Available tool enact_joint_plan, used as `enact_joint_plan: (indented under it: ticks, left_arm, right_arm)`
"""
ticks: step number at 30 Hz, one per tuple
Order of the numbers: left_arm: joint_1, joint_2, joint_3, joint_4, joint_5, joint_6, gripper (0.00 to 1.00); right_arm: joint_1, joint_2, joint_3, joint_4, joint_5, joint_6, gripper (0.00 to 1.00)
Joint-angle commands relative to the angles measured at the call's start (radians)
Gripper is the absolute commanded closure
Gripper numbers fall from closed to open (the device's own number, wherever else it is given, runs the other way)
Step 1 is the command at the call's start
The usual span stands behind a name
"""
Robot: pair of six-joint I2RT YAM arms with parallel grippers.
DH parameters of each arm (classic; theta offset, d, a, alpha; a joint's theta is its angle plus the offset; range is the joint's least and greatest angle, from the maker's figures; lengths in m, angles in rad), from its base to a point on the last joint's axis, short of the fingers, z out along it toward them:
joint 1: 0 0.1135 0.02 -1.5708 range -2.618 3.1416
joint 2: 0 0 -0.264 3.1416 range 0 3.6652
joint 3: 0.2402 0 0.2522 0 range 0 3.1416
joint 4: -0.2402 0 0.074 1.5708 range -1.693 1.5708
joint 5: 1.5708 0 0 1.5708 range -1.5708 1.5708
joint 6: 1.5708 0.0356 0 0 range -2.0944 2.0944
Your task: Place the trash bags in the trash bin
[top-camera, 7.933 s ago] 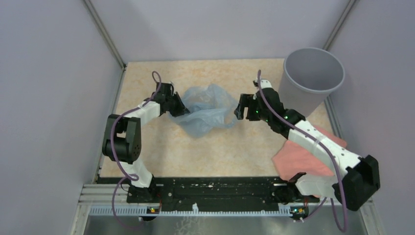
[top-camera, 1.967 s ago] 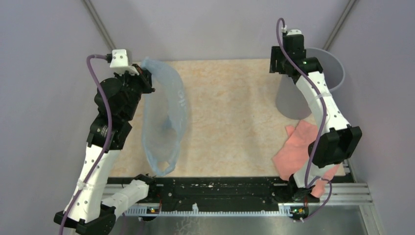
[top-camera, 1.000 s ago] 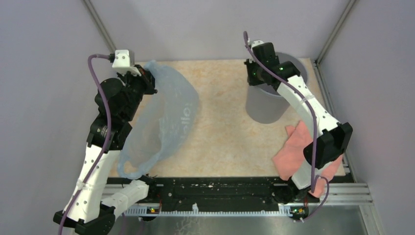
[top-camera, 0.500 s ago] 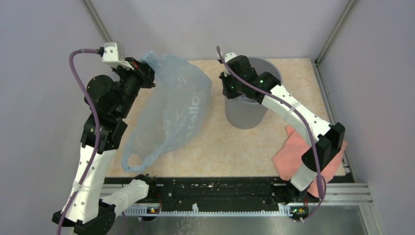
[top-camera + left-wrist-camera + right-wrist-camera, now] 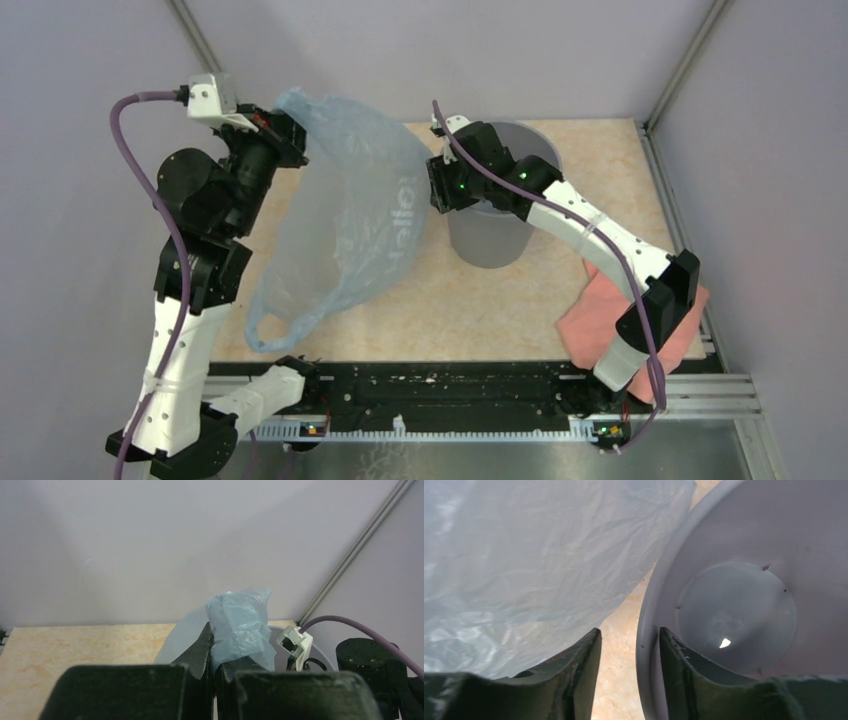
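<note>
The pale blue trash bag hangs open and floppy from my left gripper, which is raised high at the back left and shut on its top edge. In the left wrist view the bag bunches out of the closed gripper. The grey trash bin stands upright at the table's middle back, just right of the bag. My right gripper is partly open astride the bin's left rim. In the right wrist view the gripper has one finger inside the bin and one outside, with the bag close beside it.
A salmon-pink cloth lies at the front right under my right arm. Grey walls with metal posts close in the beige table on three sides. A black rail runs along the near edge.
My right gripper has drawn the bin leftward from the back right to the middle. My left arm has lifted the bag higher and moved it left.
</note>
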Motion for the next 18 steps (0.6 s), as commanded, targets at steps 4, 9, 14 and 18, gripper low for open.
enact_joint_plan:
  ticks: [4, 9, 14, 18]
  left_arm:
    - [-0.002, -0.001, 0.080, 0.066, -0.035, 0.018, 1.00]
    - [-0.002, 0.010, 0.123, 0.089, -0.018, 0.014, 1.00]
    - [-0.002, 0.032, 0.180, 0.117, 0.034, -0.001, 1.00]
    - [-0.002, 0.045, 0.217, 0.155, 0.094, -0.023, 1.00]
  right_arm:
    - [0.019, -0.055, 0.022, 0.058, -0.041, 0.028, 0.38]
    - [0.026, -0.066, 0.052, 0.054, -0.042, 0.014, 0.25]
    - [0.028, -0.094, 0.085, 0.049, -0.010, -0.006, 0.14]
    - [0.029, -0.147, 0.095, 0.076, -0.006, -0.025, 0.13]
